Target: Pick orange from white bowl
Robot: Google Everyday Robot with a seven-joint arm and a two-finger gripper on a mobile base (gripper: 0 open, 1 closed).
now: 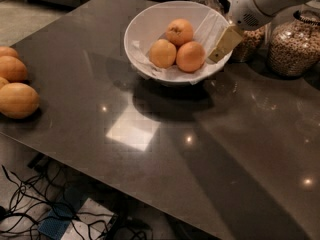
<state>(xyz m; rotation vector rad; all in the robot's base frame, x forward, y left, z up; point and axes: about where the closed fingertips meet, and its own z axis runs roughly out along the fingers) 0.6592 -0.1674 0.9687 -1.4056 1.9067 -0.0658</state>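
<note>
The white bowl (142, 21), lined with crumpled white paper, stands at the back middle of the dark table. It holds three oranges. The deepest reddish-orange one, the orange (190, 57), lies at the front right. A paler one (162, 53) lies to its left, and one with a dark stem dimple (179, 31) lies behind. My gripper (218, 57) hangs from the white arm at the upper right. It slants down over the bowl's right rim, just right of the orange, with a small gap between them. It holds nothing that I can see.
Several loose oranges (18, 99) lie at the table's left edge. Two glass jars of grain (294, 46) stand at the back right, just behind the arm. Cables (45, 204) lie on the floor below the table's front edge.
</note>
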